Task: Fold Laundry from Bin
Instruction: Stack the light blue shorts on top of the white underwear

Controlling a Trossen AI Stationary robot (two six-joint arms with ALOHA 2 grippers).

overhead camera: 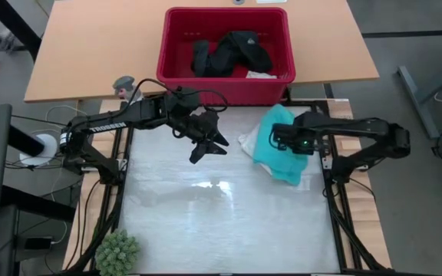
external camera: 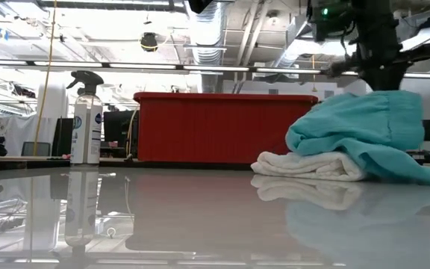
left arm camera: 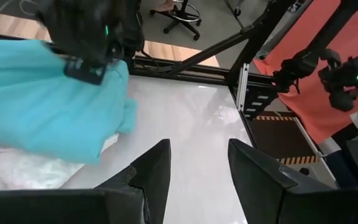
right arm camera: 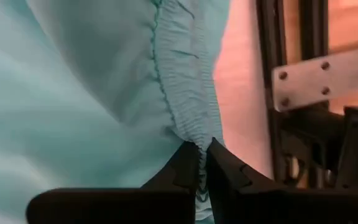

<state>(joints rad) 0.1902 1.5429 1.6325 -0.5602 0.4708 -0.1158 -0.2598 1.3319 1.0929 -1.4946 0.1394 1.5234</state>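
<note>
A: Right gripper (right arm camera: 202,163) — clamped on what?
B: I've got it pinched on the turquoise garment's (overhead camera: 282,146) waistband, at the bench's right edge, over the white top (external camera: 308,166).
A: Left gripper (overhead camera: 208,146)?
B: Fingers apart, empty, near the bin (overhead camera: 225,54); black clothing (overhead camera: 229,52) inside.

You've got overhead straight down, low level across; wrists close in; all four catch the turquoise garment (overhead camera: 282,153).

bin (overhead camera: 225,55) behind both grippers, clothing (overhead camera: 229,52) inside | garment (overhead camera: 281,149) under right gripper (overhead camera: 284,142), atop top (external camera: 308,166) | left gripper (overhead camera: 208,146) leftward, apart
</note>
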